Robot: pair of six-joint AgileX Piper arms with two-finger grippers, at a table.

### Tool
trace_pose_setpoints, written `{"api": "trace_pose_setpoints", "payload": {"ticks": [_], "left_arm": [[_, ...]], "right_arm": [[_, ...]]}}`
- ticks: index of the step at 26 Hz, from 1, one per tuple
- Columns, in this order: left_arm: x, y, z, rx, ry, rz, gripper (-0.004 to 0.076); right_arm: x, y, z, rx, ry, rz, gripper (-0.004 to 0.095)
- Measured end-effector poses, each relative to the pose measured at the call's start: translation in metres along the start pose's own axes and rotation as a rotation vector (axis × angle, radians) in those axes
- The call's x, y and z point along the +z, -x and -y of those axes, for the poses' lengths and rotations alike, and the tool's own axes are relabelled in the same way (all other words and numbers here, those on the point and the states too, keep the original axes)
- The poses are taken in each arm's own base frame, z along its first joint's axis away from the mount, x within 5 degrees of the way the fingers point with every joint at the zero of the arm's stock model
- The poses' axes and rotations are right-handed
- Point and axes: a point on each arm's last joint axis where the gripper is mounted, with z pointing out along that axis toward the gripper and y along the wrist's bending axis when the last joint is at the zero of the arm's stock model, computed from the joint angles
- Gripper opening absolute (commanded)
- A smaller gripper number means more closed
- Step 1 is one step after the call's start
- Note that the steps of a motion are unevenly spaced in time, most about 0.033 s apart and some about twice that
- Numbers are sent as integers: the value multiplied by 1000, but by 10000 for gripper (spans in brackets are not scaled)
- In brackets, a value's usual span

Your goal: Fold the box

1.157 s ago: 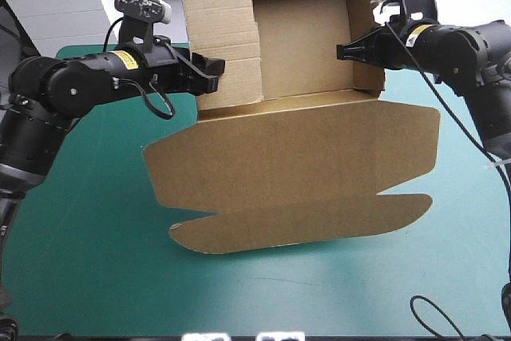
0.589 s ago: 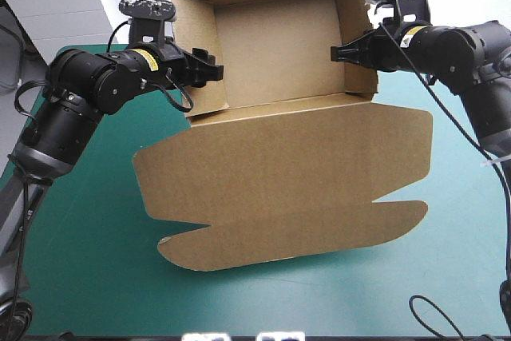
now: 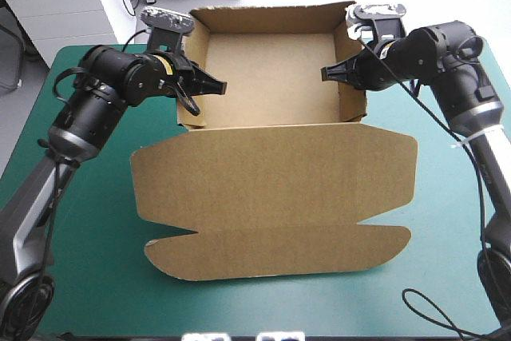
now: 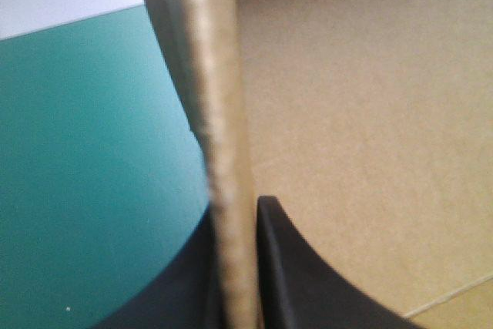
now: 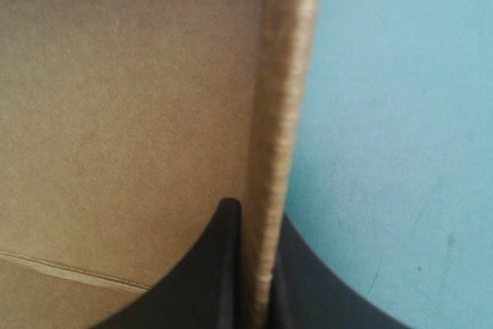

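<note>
The brown box (image 3: pixel 271 77) is an open tray with its walls up and its lid (image 3: pixel 271 189) open toward the table's front. My left gripper (image 3: pixel 215 85) is shut on the tray's left wall, one black finger on each side of the board's edge (image 4: pixel 223 152) in the left wrist view. My right gripper (image 3: pixel 329 73) is shut on the right wall, whose edge (image 5: pixel 281 113) runs up between its fingers (image 5: pixel 223 267). Both arms reach in over the side walls from outside.
The teal-green cover (image 3: pixel 80 261) shows to the left, right and front of the lid. A white cabinet (image 3: pixel 72 5) stands just beyond the table's far left corner.
The box, earlier raised and tilted toward the camera, has come lower but is still held above the table. My left gripper, open just before, has shut on the left wall. The right grip has held.
</note>
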Motion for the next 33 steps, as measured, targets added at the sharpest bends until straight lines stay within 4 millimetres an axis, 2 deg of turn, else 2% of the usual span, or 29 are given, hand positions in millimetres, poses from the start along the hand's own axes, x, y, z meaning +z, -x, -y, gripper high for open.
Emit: {"api": "trace_pose_setpoints", "payload": {"ticks": [8, 12, 17, 22, 24, 28, 29, 31, 33], "left_arm": [[77, -26, 4, 60, 20, -277, -3], [112, -40, 7, 73, 25, -377, -3], [139, -54, 8, 94, 27, -464, -3], [163, -66, 9, 118, 25, -530, -3], [167, -69, 9, 123, 25, -544, -3], [166, -69, 9, 130, 26, -551, 96], [166, -70, 9, 134, 25, -555, 171], [166, -71, 9, 156, 20, -568, 258], [166, -72, 8, 172, 16, -585, 340]], "right_arm": [[65, -17, 10, -9, -40, -269, -18], [98, -24, 14, -10, -52, -345, -18], [129, -33, 18, -2, -51, -418, -18], [151, -41, 21, 6, -50, -469, -19], [157, -43, 21, 12, -45, -483, -19], [159, -44, 20, 14, -40, -487, -19], [159, -44, 20, 14, -40, -487, -3], [159, -44, 21, 9, -40, -486, 76], [159, -44, 21, 6, -40, -486, 240]]}}
